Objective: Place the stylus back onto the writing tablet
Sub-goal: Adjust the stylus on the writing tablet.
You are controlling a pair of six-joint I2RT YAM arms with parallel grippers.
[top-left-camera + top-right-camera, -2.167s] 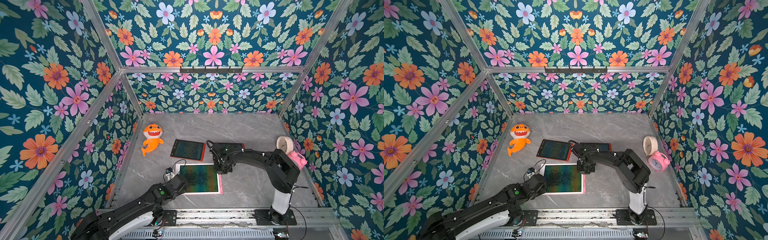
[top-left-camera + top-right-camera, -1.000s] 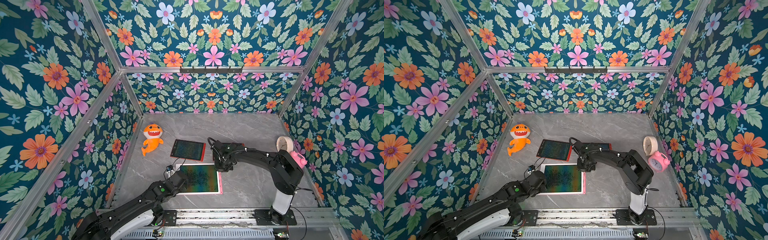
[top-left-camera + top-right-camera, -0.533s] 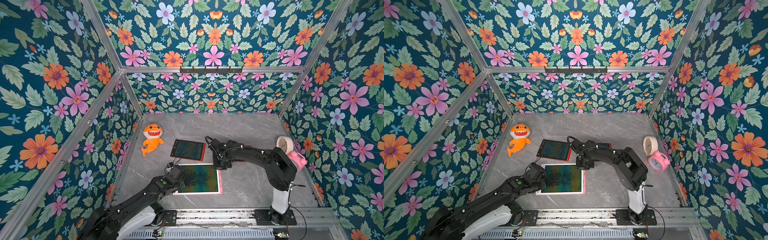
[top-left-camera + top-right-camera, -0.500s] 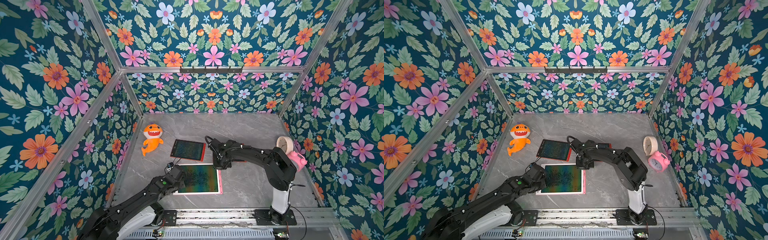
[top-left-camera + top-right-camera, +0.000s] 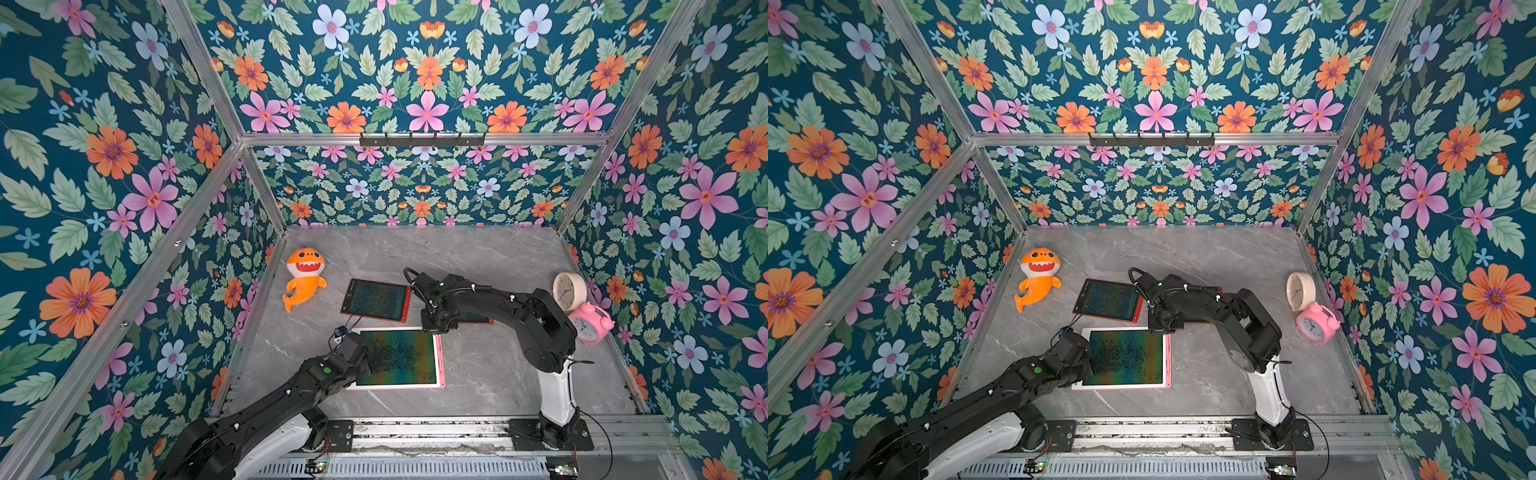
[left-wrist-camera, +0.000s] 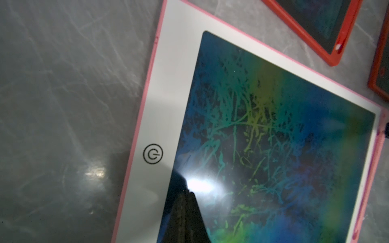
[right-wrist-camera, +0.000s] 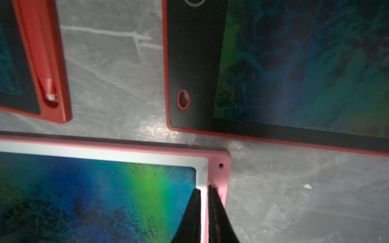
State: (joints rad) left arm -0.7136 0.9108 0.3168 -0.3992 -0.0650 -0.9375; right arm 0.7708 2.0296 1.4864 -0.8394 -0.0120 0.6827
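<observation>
Since the stylus (image 5: 439, 359) looks seated in the groove on the right rim of the writing tablet (image 5: 399, 357), near the front edge of the table (image 5: 498, 374), I'm bracing the screen with the left gripper (image 6: 186, 194), fingers pressed together, and pushing straight down real gently with the right gripper (image 7: 203, 192), fingers nearly touching, nothing pinched.

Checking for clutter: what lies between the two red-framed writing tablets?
Only bare grey marble tabletop separates the red-framed tablet with a docked stylus from the other red-framed tablet, as the right wrist view shows.
</observation>
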